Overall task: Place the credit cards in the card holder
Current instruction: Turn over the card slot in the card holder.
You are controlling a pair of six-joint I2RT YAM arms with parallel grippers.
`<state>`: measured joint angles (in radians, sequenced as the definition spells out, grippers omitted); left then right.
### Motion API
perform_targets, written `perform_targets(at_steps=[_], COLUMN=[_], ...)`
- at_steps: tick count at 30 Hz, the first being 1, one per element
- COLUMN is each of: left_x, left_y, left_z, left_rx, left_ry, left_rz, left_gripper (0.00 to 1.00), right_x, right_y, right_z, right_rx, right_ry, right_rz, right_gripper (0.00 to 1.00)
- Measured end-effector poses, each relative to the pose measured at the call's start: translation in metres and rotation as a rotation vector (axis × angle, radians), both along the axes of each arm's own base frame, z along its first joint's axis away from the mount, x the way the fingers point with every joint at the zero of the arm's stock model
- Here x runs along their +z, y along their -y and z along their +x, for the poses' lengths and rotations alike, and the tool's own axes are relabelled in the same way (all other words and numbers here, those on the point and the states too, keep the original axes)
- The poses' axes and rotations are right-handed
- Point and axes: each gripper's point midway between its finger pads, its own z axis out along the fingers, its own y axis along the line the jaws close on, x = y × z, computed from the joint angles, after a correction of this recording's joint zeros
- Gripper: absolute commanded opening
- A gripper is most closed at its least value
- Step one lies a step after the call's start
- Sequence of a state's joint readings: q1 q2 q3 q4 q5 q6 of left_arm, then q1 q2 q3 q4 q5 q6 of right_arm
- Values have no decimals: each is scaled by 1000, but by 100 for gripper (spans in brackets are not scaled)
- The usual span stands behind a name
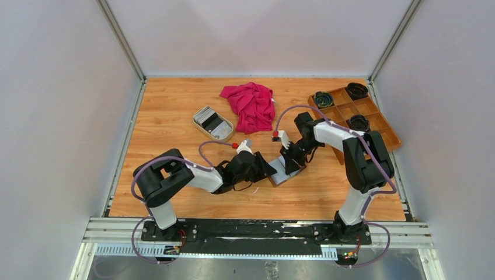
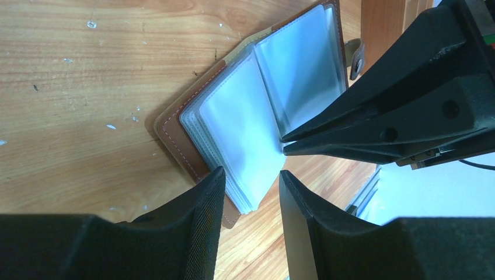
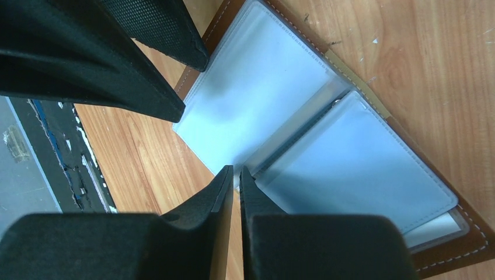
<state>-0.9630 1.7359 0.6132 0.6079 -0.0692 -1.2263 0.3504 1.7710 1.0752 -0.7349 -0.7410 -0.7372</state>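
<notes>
Card holder [image 2: 239, 122] is lying spread on table [image 2: 87, 87]. Right gripper [image 3: 234, 170] is pinching its inner edge. Left gripper [image 2: 251, 173] is straddling a corner, jaws standing apart.

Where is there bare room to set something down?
Bare table left of the dish, and between the card holder and the front edge. Crowded mid-table: left end effector and right end effector meet there; cloth and tray behind.
</notes>
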Motion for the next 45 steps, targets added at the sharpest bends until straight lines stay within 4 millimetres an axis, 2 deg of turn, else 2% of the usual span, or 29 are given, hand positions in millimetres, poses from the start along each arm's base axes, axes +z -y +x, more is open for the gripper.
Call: perform_targets(at_steps=[13,35,45], left_x=[1,4,10], left_y=[4,4,13], left_z=[-2,-3,3], left_rx=[-18,-23,-24], left_ry=[-8,-5,7], left_rz=[-6,-13,-27], left_gripper=[40,40,38], right_x=[-1,-2,0], right_y=[0,0,-2], right_z=[1,1,-1], right_rx=[0,0,1], right_ry=[-4,-8,-16], right_rz=[-1,-3,6], right_gripper=[12,12,12])
